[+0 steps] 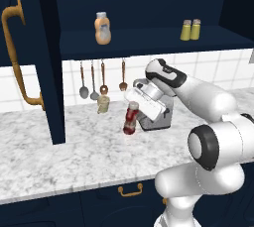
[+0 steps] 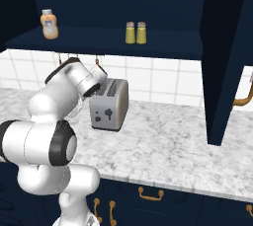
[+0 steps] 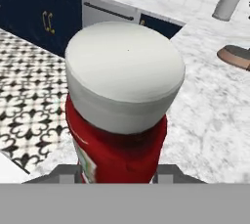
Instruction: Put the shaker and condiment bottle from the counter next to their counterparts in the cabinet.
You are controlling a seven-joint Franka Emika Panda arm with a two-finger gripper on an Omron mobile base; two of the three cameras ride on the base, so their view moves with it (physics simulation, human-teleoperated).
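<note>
While the red condiment bottle (image 1: pixel 130 118) hangs tilted above the counter (image 1: pixel 74 156), its flat white cap (image 3: pixel 124 69) sits close before the hand camera, a smooth, round disc over glossy red shoulders and a sliver of pale label. The gripper (image 1: pixel 138 103) comes down on the bottle's upper part from the toaster's side; its fingers are clenched on the bottle, whose base looks clear of the marbled stone.

Just behind the bottle stands the toaster (image 2: pixel 109 104), a boxy brushed-grey block with rounded corners and two slots on top. Left of the toaster in the left base view, a short pale shaker stands near the white tiled wall, beneath a row of copper-handled utensils (image 1: pixel 93 83) hanging there.

Above the toaster runs the shelf of the dark navy cabinet (image 1: pixel 149 40). On it, directly above the toaster, two small yellow cylindrical shakers (image 2: pixel 135 32) with tan-grey caps stand touching side by side; farther along, a peach-orange squeeze bottle (image 1: pixel 102 28) with a pale cap stands upright. The cabinet door (image 1: pixel 30 57) stands open, bearing a long curved brass handle (image 1: pixel 17 55).
</note>
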